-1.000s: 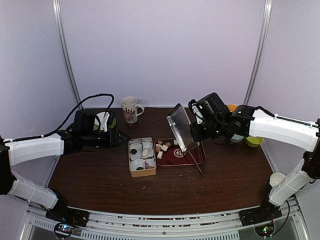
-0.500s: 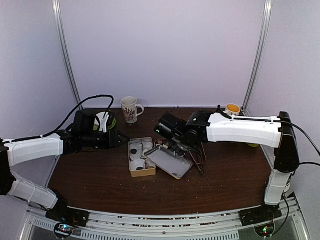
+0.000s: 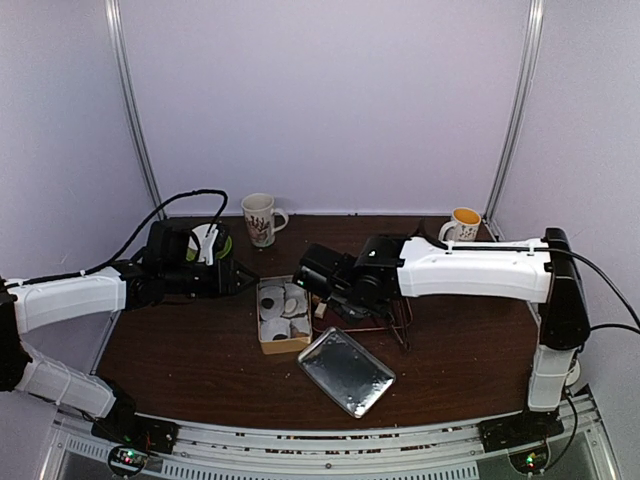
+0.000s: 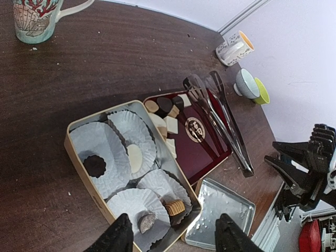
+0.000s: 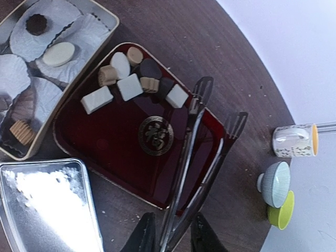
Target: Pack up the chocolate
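Brown, tan and white chocolate [image 5: 128, 86] at the left edge of the tray [image 5: 105, 152] looks light, brittle: pinch gently across flat sides; left gripper [image 4: 173, 236] and right gripper [image 5: 172, 239] stand open.

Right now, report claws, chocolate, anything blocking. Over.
Left claw open, empty, near the box. Right claw open, empty, above the tongs. Chocolate mostly on red tray, few pieces boxed. Lid off, lying beside box.

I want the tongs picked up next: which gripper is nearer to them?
Right. The right gripper hangs over the joined end of the tongs, by the red tray. The left gripper hovers left of the box, which lies between it and the tongs.
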Motion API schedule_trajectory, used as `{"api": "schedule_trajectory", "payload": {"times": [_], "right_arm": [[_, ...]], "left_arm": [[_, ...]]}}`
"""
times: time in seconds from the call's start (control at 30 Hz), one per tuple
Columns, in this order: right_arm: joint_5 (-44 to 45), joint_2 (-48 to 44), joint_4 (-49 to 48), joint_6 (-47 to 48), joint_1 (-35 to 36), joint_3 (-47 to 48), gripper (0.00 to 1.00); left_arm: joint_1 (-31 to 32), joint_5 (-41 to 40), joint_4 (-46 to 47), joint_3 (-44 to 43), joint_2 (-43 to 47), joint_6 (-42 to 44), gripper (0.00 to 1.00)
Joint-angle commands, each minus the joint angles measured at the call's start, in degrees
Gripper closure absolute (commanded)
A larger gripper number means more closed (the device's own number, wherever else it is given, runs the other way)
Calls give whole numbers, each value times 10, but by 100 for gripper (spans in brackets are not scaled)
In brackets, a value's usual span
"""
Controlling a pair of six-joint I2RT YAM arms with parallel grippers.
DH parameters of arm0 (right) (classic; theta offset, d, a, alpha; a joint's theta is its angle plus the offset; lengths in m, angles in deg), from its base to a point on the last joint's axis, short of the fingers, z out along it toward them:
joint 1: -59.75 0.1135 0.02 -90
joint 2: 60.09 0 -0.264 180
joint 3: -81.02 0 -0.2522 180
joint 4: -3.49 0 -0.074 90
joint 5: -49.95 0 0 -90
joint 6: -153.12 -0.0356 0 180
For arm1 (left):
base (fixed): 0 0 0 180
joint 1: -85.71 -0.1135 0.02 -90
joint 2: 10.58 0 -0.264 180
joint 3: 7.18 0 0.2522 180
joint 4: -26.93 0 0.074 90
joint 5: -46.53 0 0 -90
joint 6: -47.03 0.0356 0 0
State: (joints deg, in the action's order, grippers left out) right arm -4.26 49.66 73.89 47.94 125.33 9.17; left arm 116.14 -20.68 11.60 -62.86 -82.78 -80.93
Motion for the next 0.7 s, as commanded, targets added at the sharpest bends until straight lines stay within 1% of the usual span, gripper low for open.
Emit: {"api": "schedule_trajectory", "payload": {"times": [0.0, 0.1, 0.2, 0.33, 0.43, 0.67], "right_arm": [[-110, -65, -60, 4, -8, -54, 74], [-194, -104, -95, -1, -8, -105, 72], [-281, -134, -117, -31, -6, -142, 70], [-358, -155, -167, -75, -3, -195, 70], [-381, -150, -190, -101, 10, -216, 70], [-377, -108, -189, -131, 55, -200, 70]], "left_arm": [[2, 9, -1, -2, 8, 14, 44], [2, 3, -11, 3, 16, 19, 44], [2, -5, -14, 10, 28, 21, 44], [2, -19, -6, 24, 48, 21, 44], [2, -22, -5, 27, 58, 24, 44], [2, -35, -6, 43, 93, 27, 44]]}}
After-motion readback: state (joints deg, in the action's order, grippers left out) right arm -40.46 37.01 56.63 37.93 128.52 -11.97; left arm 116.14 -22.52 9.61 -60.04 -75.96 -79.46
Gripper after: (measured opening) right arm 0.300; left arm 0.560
